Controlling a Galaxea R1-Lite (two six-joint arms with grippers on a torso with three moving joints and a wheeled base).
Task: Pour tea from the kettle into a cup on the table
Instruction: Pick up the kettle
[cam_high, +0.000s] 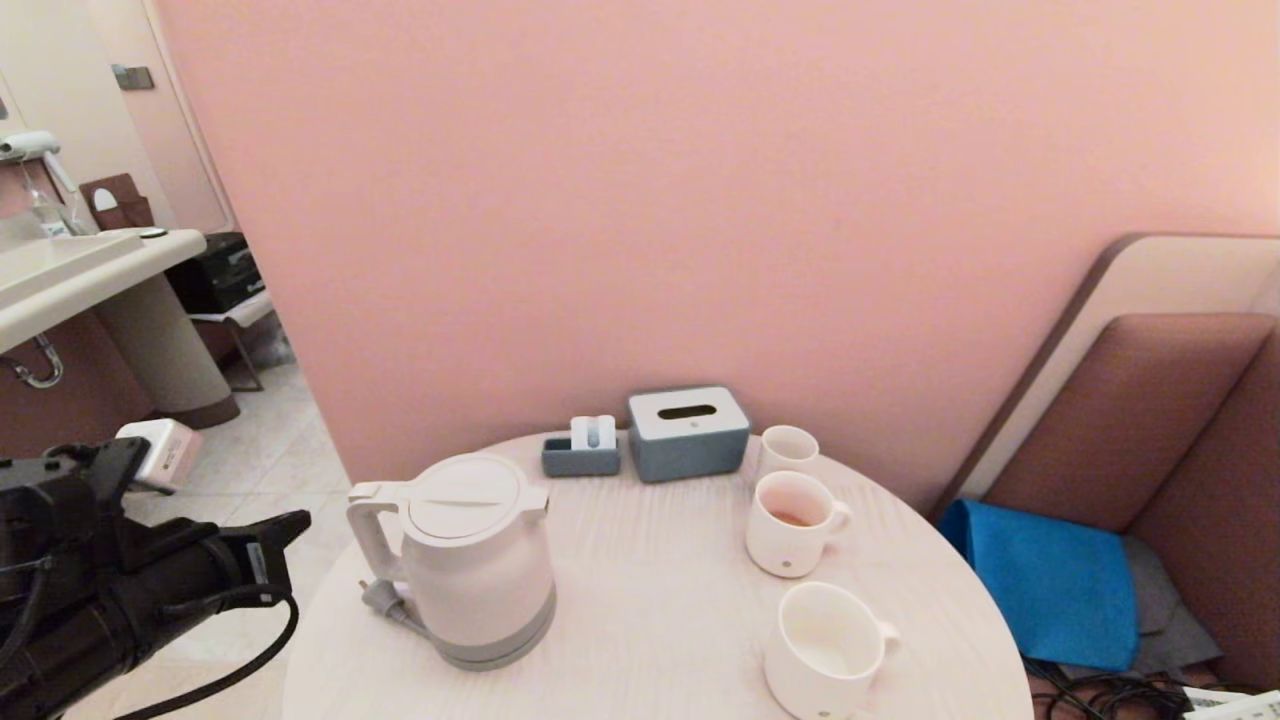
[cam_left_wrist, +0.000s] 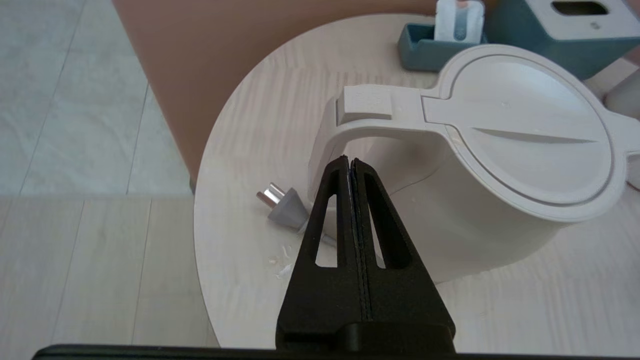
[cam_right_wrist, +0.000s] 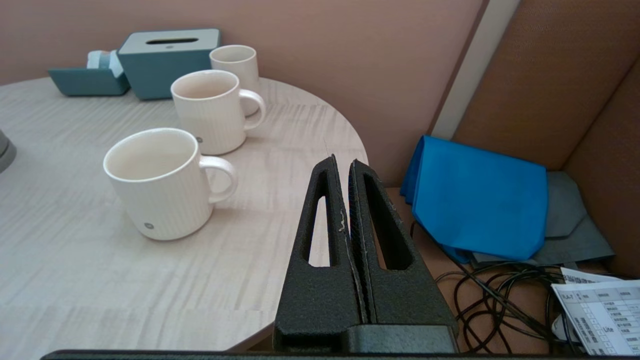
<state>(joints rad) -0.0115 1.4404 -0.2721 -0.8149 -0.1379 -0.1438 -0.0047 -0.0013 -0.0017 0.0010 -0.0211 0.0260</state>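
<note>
Just left gripper (cam_left_wrist: 350, 162), fingers pressed together, beside kettle (cam_left_wrist: 500, 165) handle.

We face a plain pink wall (cam_high: 640, 200). To our left a pale tiled floor (cam_high: 265, 440) runs toward a white washbasin counter (cam_high: 90, 270) on a round pedestal. To our right stands a brown padded seat (cam_high: 1150, 420), a blue cloth (cam_high: 1050, 580) lying on it, black cables (cam_right_wrist: 495, 300) beside.

Hotel-like room, washbasin (cam_high: 70, 262), tissue box (cam_high: 688, 432), padded bench (cam_high: 1150, 430)
</note>
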